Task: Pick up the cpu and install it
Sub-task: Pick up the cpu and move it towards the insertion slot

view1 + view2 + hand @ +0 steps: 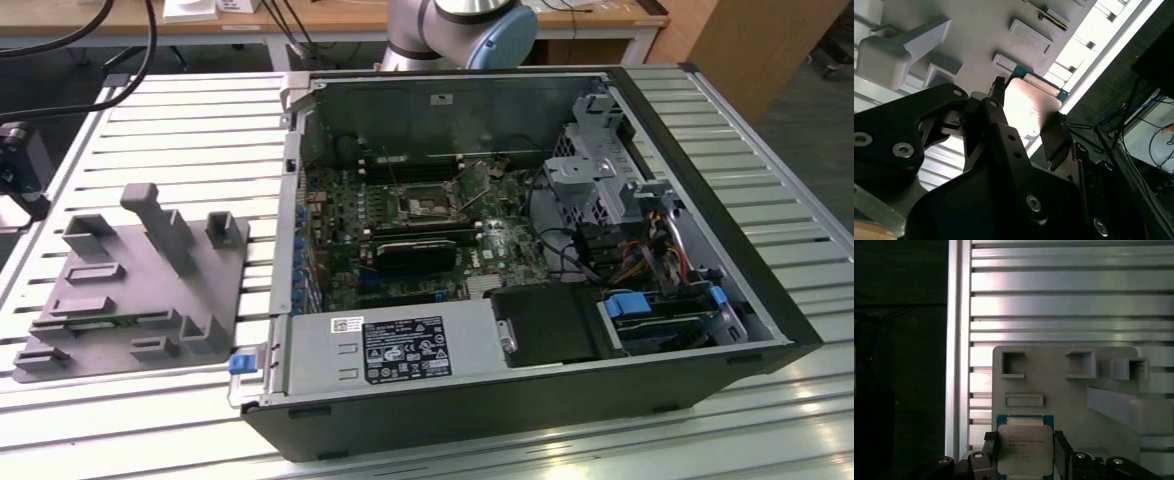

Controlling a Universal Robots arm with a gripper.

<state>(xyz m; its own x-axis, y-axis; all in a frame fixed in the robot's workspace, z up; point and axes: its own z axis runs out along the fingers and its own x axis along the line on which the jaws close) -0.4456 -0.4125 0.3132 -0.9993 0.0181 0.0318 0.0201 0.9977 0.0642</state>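
Over the grey fixture block (1074,405) on the slatted bench (1064,300), the gripper (1025,452) is working the pick-up half of the job. In the first wrist view its jaws are standing one on each side of the cpu (1024,445) and pressing against two opposite edges. I am judging them to be clamped on the chip, not merely straddling it. The second wrist view is giving a slanted look at the same hold. There the chip's pale metal top is catching the light, and a dark fingertip (998,90) is touching one edge while its partner is meeting the other. Whether the chip is resting in its seat on the block or hanging just clear of it, I cannot tell.

In the exterior view the open computer case (747,300) is lying beside the block, toward the exterior view's right. The motherboard socket (424,205) inside it is looking unfilled, so the install appears not yet done.

Whatever move follows is calling for a level, untilted hold with steady pressure on those thin edges. It is also calling for the chip's corners to be squared to the socket before any contact, since a skewed seat could likely damage both parts.
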